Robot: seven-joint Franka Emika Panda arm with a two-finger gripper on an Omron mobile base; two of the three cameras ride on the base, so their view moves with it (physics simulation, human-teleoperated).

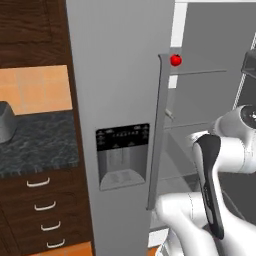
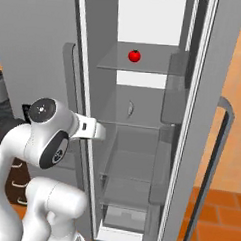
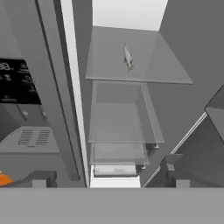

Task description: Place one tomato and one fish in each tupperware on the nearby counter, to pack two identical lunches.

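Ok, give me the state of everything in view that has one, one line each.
fridge door: swung open.
tomato: resting on an upper fridge shelf, untouched.
fish: lying on a glass shelf lower down, untouched.
hand: open, holding nothing, facing the fridge interior.

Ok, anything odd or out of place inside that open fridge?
Nothing spilled or damaged. The tomato sits loose on an upper glass shelf and a fish lies bare on a shelf below, neither in any container.

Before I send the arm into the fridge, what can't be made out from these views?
- Fish: small in the hand view; the right base view gives just a pale sliver.
- Tomato: not visible in the hand view.
- Grey object on the counter: cut by the left edge, unidentifiable.
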